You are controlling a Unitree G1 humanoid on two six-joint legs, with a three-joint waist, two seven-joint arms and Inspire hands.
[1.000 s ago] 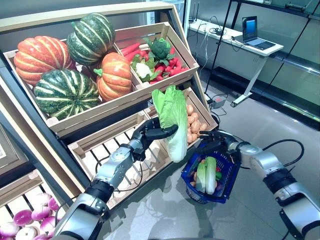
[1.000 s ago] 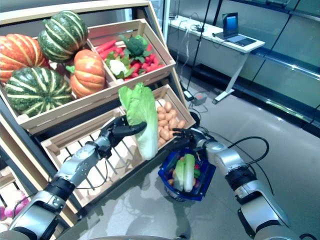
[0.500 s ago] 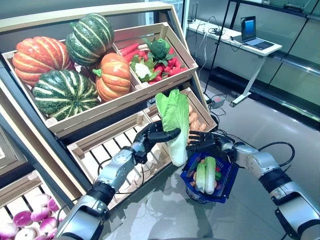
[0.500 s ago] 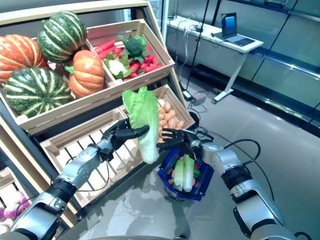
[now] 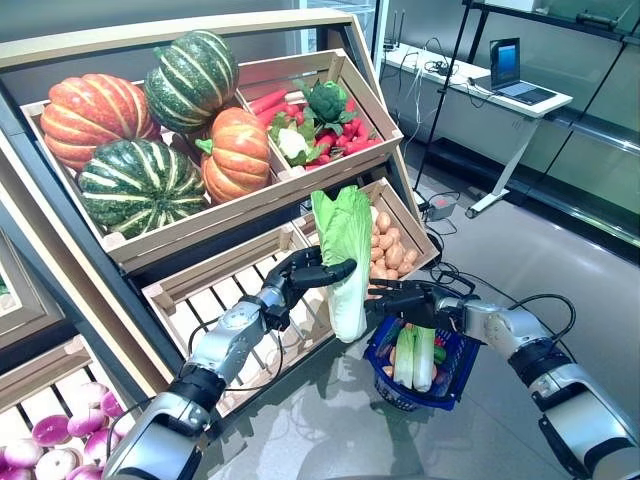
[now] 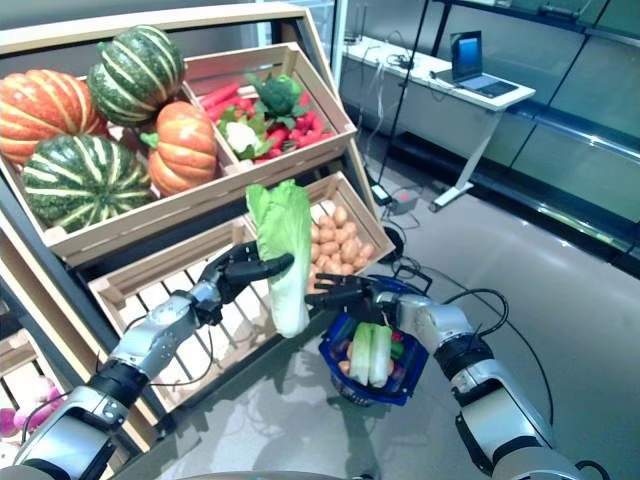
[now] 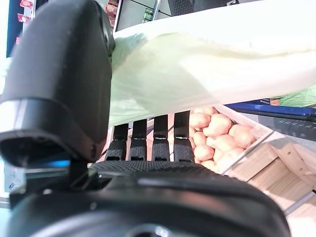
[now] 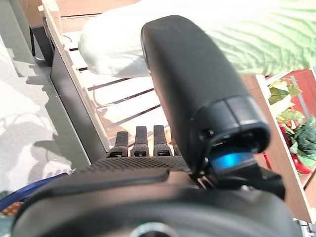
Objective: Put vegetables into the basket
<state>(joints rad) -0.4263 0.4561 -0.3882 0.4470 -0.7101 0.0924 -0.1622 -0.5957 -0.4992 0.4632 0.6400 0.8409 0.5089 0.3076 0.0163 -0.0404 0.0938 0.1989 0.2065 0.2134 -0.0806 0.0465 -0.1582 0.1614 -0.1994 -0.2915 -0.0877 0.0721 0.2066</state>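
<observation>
My left hand (image 5: 300, 272) is shut on a tall pale green napa cabbage (image 5: 345, 250) and holds it upright in front of the stand's lower crate, just left of the blue basket (image 5: 462, 345) on the floor. In the left wrist view my thumb (image 7: 59, 74) presses on the cabbage (image 7: 207, 64). My right hand (image 5: 410, 302) is open, with fingers straight above the basket's far rim and fingertips at the cabbage's lower part. The cabbage also shows in the right wrist view (image 8: 276, 34). A green-white leafy vegetable (image 5: 415, 355) lies in the basket.
The slanted wooden stand (image 5: 200, 215) with its crates rises at the left and behind the hands. A white desk with a laptop (image 5: 505, 85) stands at the back right. A power strip (image 5: 440, 207) and cords lie on the grey floor behind the basket.
My right hand has reached left from the basket's rim to the cabbage's lower part. My left hand has brought the cabbage a little closer to the basket.
</observation>
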